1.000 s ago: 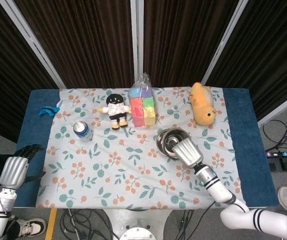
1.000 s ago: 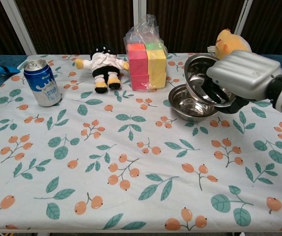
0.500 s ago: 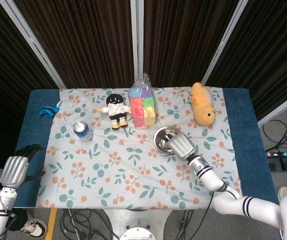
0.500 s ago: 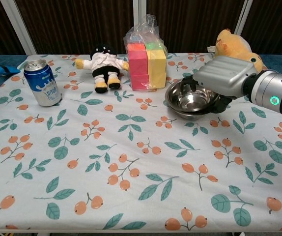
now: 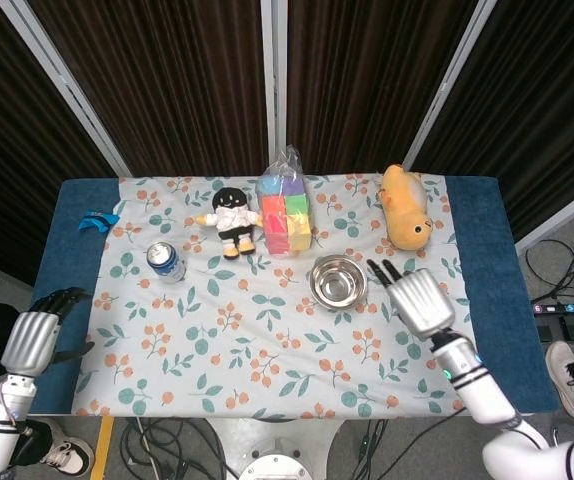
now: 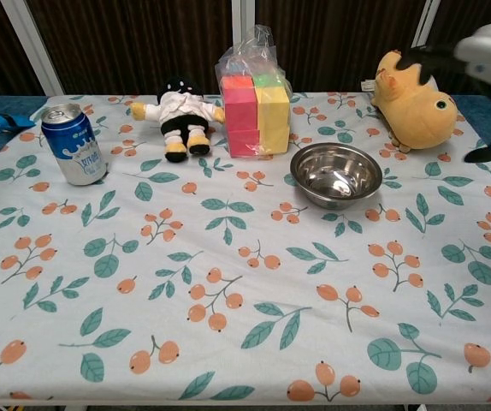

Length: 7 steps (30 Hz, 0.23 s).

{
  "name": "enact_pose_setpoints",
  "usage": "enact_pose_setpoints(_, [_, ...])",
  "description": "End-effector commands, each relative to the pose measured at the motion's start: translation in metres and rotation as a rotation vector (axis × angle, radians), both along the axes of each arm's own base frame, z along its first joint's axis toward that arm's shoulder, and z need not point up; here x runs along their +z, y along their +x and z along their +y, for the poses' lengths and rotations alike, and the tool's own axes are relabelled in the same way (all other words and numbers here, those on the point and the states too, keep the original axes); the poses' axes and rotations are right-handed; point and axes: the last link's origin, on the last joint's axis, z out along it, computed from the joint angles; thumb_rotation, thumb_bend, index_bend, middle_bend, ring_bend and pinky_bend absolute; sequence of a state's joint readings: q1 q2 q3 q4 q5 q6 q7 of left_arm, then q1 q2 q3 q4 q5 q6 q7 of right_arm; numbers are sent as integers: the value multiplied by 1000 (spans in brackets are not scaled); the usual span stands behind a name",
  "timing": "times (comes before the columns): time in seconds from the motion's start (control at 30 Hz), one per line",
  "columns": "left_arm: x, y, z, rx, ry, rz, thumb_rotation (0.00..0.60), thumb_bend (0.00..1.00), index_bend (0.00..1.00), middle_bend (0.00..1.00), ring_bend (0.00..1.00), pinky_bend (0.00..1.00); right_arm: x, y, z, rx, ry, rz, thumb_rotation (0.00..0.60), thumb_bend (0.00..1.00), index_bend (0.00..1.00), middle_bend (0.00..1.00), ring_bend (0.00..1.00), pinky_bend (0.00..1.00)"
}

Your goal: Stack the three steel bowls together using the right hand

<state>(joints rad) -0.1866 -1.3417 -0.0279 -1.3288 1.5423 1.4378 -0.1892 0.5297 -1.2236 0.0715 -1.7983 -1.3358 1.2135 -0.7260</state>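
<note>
The steel bowls (image 5: 338,281) (image 6: 336,174) sit nested in one stack on the floral cloth, right of centre; how many are in the stack cannot be told. My right hand (image 5: 419,297) (image 6: 488,53) hovers to the right of the stack, apart from it, fingers spread and holding nothing. In the chest view it shows only at the upper right corner, raised above the table. My left hand (image 5: 31,338) hangs off the table's left edge with its fingers curled, nothing in it.
A blue drink can (image 6: 73,144) stands at the left. A small doll (image 6: 175,108), a bag of coloured blocks (image 6: 255,100) and a yellow plush toy (image 6: 411,101) line the back. A blue object (image 5: 97,220) lies at the far left corner.
My right hand let go of the bowl it carried, which now rests in the stack, then pulled away to the right and upward. The left hand stayed put.
</note>
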Motion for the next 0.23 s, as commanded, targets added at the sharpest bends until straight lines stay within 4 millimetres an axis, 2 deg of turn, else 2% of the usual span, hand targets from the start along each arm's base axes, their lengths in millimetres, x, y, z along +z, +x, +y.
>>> enact_pose_setpoints(0.03, [2, 1, 2, -8, 7, 6, 600, 117, 315, 314, 245, 312, 20, -59, 36, -135, -61, -29, 600, 0, 43, 42, 14, 127])
enact_pose_setpoints(0.1, [2, 1, 2, -9, 8, 13, 600, 117, 315, 314, 245, 311, 18, -81, 50, -234, -35, -79, 600, 0, 4, 6, 0, 22])
enact_pose_setpoints(0.23, [2, 1, 1, -10, 8, 16, 600, 118, 315, 314, 245, 310, 17, -102, 68, -290, -48, -91, 600, 0, 0, 0, 0, 0])
